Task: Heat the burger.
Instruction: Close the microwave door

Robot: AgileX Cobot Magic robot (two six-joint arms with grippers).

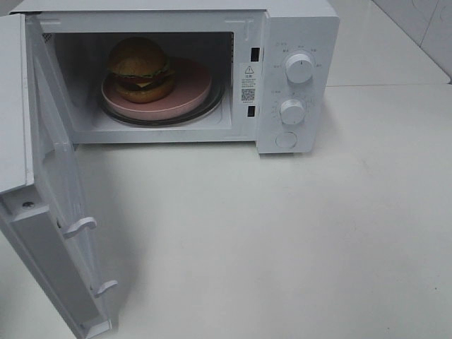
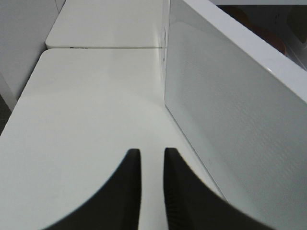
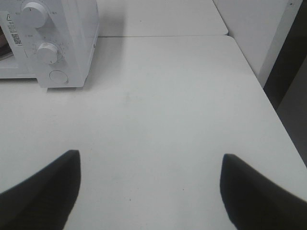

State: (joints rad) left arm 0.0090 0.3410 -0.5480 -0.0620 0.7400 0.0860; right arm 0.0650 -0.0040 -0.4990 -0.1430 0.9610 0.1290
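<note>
Overhead view: white microwave (image 1: 296, 42) sits at the back of the white table (image 1: 282, 240). Its door (image 1: 53, 205) is swung fully open to the left, inner face showing, with two latch hooks (image 1: 79, 226) on its free edge.

The burger (image 1: 139, 67) is inside the cavity. It sits upright on a pink plate (image 1: 191, 95), toward the plate's left rear. The plate rests on the glass turntable (image 1: 169, 120). The bun top is glossy brown, with a dark patty and a red layer visible below it.

Control panel, right of the cavity: upper knob (image 1: 299, 68), lower knob (image 1: 292, 111), round button (image 1: 286, 139) beneath them. A sticker with a warning triangle and a QR code is on the frame between cavity and panel.

Left wrist view: left gripper (image 2: 152, 158) is over bare table, just beside the outer face of the open door. Its fingers are drawn almost together. Only a thin strip of table shows between them, and they hold nothing. It is apart from the door.

Right wrist view: right gripper (image 3: 149, 163) is over bare table in front of the microwave, off to the control-panel side. Its fingers are spread wide and nothing is held. It is well apart from the oven, with both knobs and the button visible ahead.
</note>
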